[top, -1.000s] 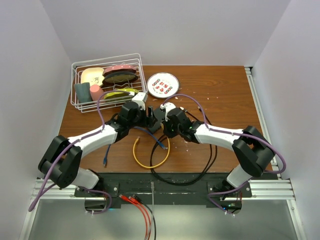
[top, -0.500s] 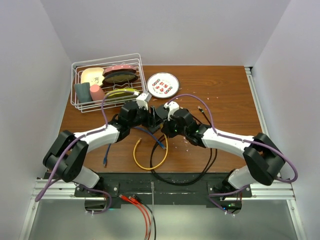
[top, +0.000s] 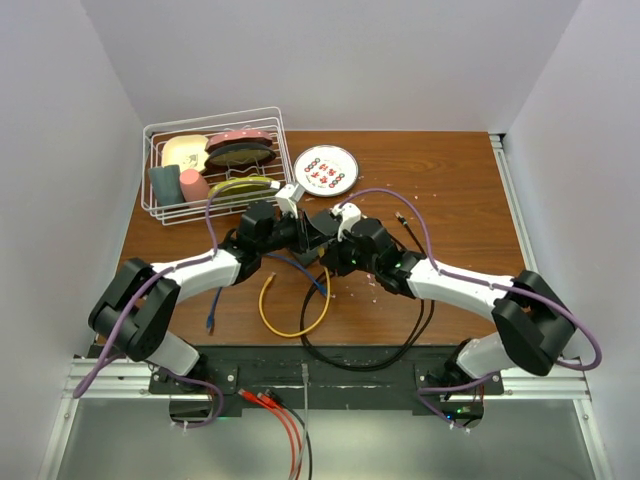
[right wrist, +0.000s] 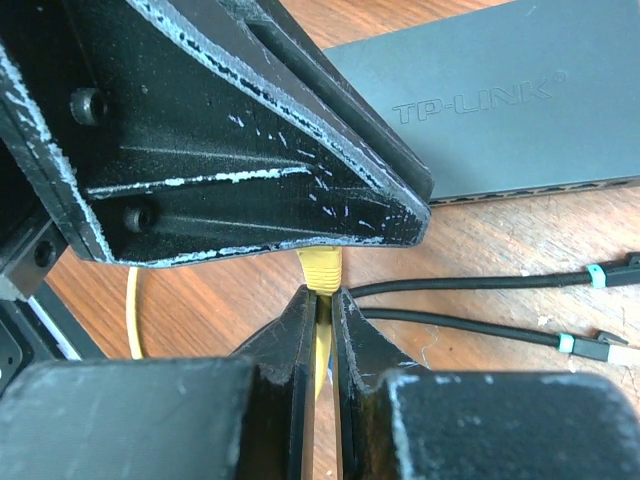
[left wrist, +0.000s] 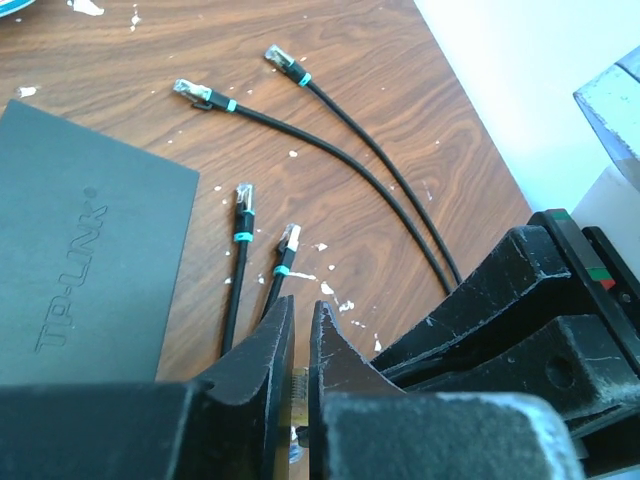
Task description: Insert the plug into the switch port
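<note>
The yellow cable (top: 295,318) loops on the table in front of both grippers. My right gripper (right wrist: 322,293) is shut on this cable just behind its yellow boot (right wrist: 321,266). My left gripper (left wrist: 302,305) is shut on the plug (left wrist: 292,385), whose clear tip with gold contacts shows between the jaws. The two grippers meet tip to tip at the table's middle (top: 308,232). The flat black TP-LINK switch (left wrist: 80,270) lies left of my left gripper and lies beyond my right one (right wrist: 500,110). Its narrow edge (right wrist: 560,187) faces the right wrist camera; single switch ports are not distinct.
Several black cables with teal bands end in plugs (left wrist: 190,92) (left wrist: 243,195) beside the switch. A white wire basket (top: 212,160) with dishes stands at the back left, with a plate (top: 326,170) to its right. A blue cable (top: 213,310) and a black loop (top: 370,355) lie near the front.
My left gripper has shut on the plug; it was open a second ago. Both grippers have drawn together over the switch, and the yellow loop has slid slightly left.
</note>
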### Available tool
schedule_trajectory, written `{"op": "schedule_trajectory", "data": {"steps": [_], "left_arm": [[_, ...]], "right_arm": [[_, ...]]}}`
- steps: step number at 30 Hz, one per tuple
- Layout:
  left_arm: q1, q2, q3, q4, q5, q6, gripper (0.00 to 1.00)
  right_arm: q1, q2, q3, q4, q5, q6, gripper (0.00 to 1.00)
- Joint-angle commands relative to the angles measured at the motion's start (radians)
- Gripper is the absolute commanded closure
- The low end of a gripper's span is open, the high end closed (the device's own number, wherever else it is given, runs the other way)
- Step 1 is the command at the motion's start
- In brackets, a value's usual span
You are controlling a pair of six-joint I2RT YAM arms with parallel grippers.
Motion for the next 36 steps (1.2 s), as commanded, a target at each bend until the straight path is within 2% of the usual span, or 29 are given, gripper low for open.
{"op": "schedule_trajectory", "data": {"steps": [1, 9, 13, 16, 18, 19, 20, 22, 23, 27, 32, 36], "left_arm": [[0.004, 0.004, -0.002, 0.048, 0.005, -0.018, 1.00], [0.005, 0.004, 0.004, 0.043, -0.003, -0.032, 1.00], [0.004, 0.012, 0.006, 0.046, 0.005, -0.032, 1.00], [0.004, 0.012, 0.009, 0.039, -0.004, -0.029, 1.00], [0.005, 0.013, 0.017, 0.011, -0.024, -0.015, 0.84], [0.005, 0.012, 0.018, -0.001, -0.050, -0.009, 0.60], [0.007, 0.012, 0.023, -0.024, -0.067, -0.001, 0.50], [0.011, -0.002, 0.026, -0.047, -0.127, 0.016, 0.31], [0.016, -0.007, 0.026, -0.068, -0.145, 0.020, 0.27], [0.074, -0.019, 0.023, -0.093, -0.187, 0.051, 0.20], [0.157, -0.005, -0.002, -0.104, -0.216, 0.086, 0.20], [0.162, 0.036, -0.016, -0.098, -0.277, 0.122, 0.20]], "right_arm": [[0.003, -0.070, -0.008, 0.040, 0.038, 0.020, 1.00], [0.003, -0.085, -0.005, 0.036, 0.065, 0.026, 0.93], [0.005, -0.076, -0.005, 0.045, 0.091, 0.040, 1.00], [0.003, -0.073, 0.004, 0.025, 0.110, 0.040, 1.00], [0.003, -0.073, 0.013, 0.007, 0.131, 0.026, 1.00], [0.005, -0.073, 0.016, -0.016, 0.140, 0.020, 1.00], [0.003, -0.072, 0.022, -0.025, 0.153, 0.008, 1.00], [0.003, -0.069, 0.031, -0.059, 0.154, -0.007, 1.00], [0.003, -0.064, 0.035, -0.070, 0.168, -0.014, 1.00], [0.003, -0.036, 0.059, -0.119, 0.191, -0.044, 1.00], [0.005, 0.026, 0.116, -0.171, 0.164, -0.099, 1.00], [0.002, 0.143, 0.180, -0.217, 0.128, -0.150, 1.00]]}}
